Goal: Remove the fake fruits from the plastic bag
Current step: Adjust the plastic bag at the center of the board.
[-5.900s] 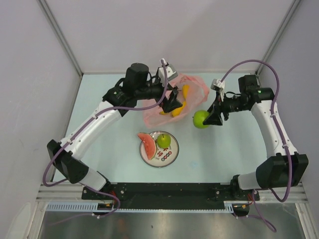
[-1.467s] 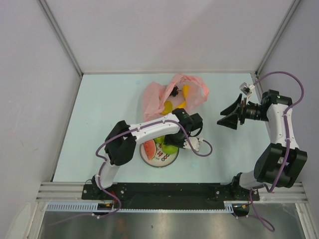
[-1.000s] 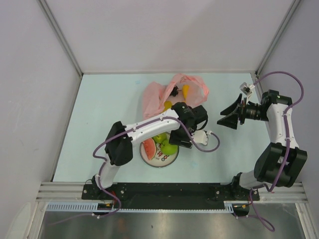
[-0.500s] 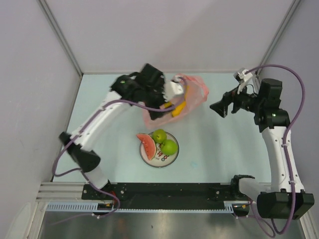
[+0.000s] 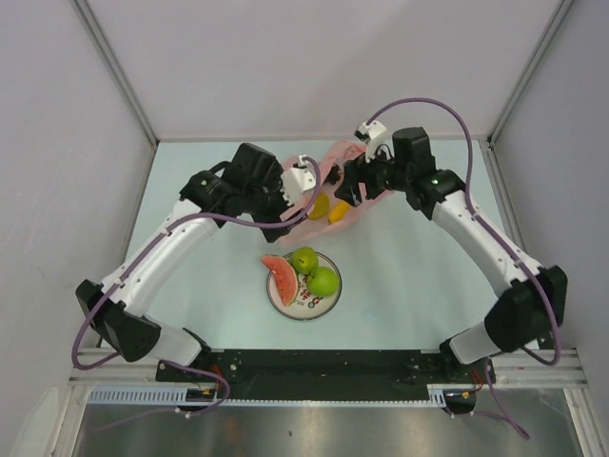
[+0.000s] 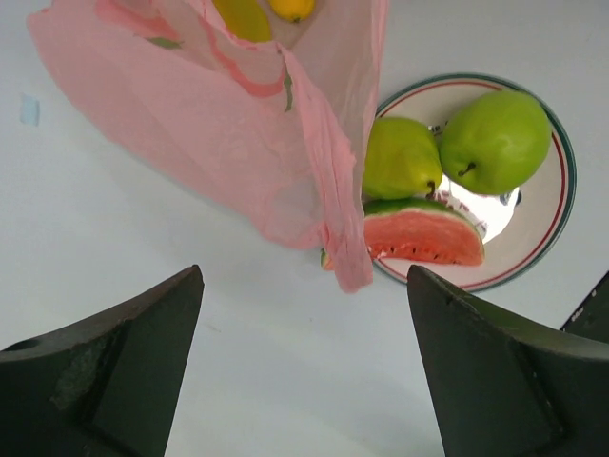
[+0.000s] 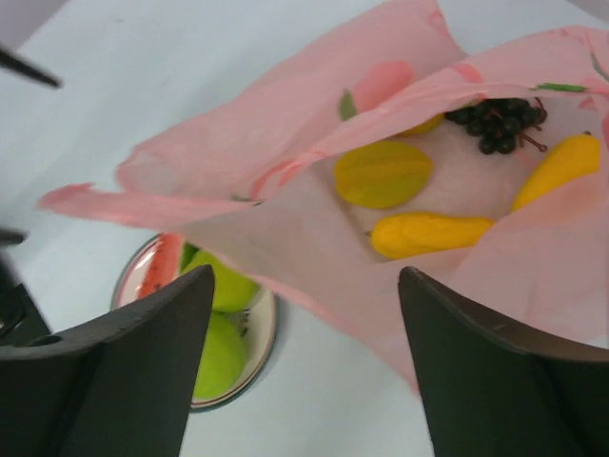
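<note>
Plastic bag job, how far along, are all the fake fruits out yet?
Done: watermelon slice and two green fruits sit on the plate. In hand: nothing; left pincer and right pincer open by the plastic bag. Left: yellow fruits and the grape bunch inside it.

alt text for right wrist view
A pink plastic bag lies open, with yellow fruits and a grape bunch inside. Lower left, a plate holds green fruits and a watermelon slice; the open right gripper frames the bottom.

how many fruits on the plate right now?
3, seen from the top camera: watermelon slice on the left of the plate, green pear at top middle, green apple on the right. None look hidden.
</note>
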Robot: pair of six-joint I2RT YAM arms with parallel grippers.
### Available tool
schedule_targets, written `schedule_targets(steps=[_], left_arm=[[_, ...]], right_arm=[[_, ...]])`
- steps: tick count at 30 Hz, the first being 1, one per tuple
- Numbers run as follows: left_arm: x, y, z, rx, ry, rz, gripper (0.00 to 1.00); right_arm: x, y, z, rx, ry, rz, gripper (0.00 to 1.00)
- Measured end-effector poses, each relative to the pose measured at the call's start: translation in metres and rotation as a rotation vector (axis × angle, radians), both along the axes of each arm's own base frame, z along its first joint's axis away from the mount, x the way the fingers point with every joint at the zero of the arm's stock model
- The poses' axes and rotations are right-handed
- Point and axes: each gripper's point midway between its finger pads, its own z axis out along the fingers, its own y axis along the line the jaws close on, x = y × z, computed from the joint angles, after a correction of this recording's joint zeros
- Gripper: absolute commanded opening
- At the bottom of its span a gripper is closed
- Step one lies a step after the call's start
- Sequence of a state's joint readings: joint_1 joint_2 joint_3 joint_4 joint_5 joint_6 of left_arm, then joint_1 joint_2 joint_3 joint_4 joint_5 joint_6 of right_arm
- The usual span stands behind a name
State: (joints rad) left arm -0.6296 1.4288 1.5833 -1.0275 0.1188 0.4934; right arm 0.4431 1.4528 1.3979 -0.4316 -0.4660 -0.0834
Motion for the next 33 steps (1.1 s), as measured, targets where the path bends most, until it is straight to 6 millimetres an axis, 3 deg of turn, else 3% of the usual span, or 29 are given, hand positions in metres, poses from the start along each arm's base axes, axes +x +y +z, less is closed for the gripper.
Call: schedule_targets(steps=[1, 4, 5, 6, 7, 10, 15, 18, 21, 24, 27, 29, 31, 33], left_arm=[[0.001, -0.002, -0.004, -0.009, 0.006, 0.002, 0.89], [0.008, -0.007, -0.017, -0.017, 0.024, 0.016, 0.63], [0.012, -0.009, -0.022, -0.014, 0.029, 0.024, 0.40], [0.019, -0.012, -0.028, -0.011, 0.034, 0.030, 0.25], [0.024, -0.014, -0.033, -0.014, 0.043, 0.047, 0.00], [0.043, -0.012, -0.046, -0.042, 0.076, 0.116, 0.00], [0.068, 0.010, -0.048, -0.240, 0.120, 0.332, 0.00], [0.054, 0.023, -0.049, -0.350, 0.114, 0.414, 0.00], [0.036, 0.015, -0.024, -0.492, 0.058, 0.373, 0.00], [0.028, 0.003, 0.022, -0.644, -0.047, 0.291, 0.00], [0.030, -0.004, 0.052, -0.755, -0.086, 0.244, 0.00], [0.035, -0.003, 0.058, -0.801, -0.075, 0.242, 0.00], [0.040, 0.000, 0.057, -0.830, -0.057, 0.249, 0.00], [0.045, 0.002, 0.053, -0.855, -0.027, 0.258, 0.00]], right_arm=[[0.012, 0.000, -0.010, -0.009, 0.022, -0.029, 0.67], [0.044, -0.004, -0.047, -0.025, 0.113, -0.123, 0.55], [0.053, -0.005, -0.062, -0.035, 0.150, -0.155, 0.51], [0.061, -0.007, -0.078, -0.045, 0.193, -0.190, 0.47], [0.066, -0.009, -0.090, -0.054, 0.217, -0.212, 0.47], [0.078, -0.011, -0.120, -0.092, 0.263, -0.277, 0.45], [0.094, -0.008, -0.142, -0.138, 0.244, -0.360, 0.43], [0.106, -0.019, -0.154, -0.216, 0.186, -0.430, 0.39], [0.111, -0.045, -0.164, -0.304, 0.141, -0.499, 0.39], [0.110, -0.088, -0.173, -0.391, 0.121, -0.571, 0.39], [0.110, -0.125, -0.166, -0.444, 0.092, -0.601, 0.41], [0.114, -0.131, -0.150, -0.445, 0.041, -0.593, 0.41], [0.114, -0.117, -0.135, -0.432, -0.016, -0.550, 0.41], [0.111, -0.086, -0.122, -0.414, -0.082, -0.474, 0.41]])
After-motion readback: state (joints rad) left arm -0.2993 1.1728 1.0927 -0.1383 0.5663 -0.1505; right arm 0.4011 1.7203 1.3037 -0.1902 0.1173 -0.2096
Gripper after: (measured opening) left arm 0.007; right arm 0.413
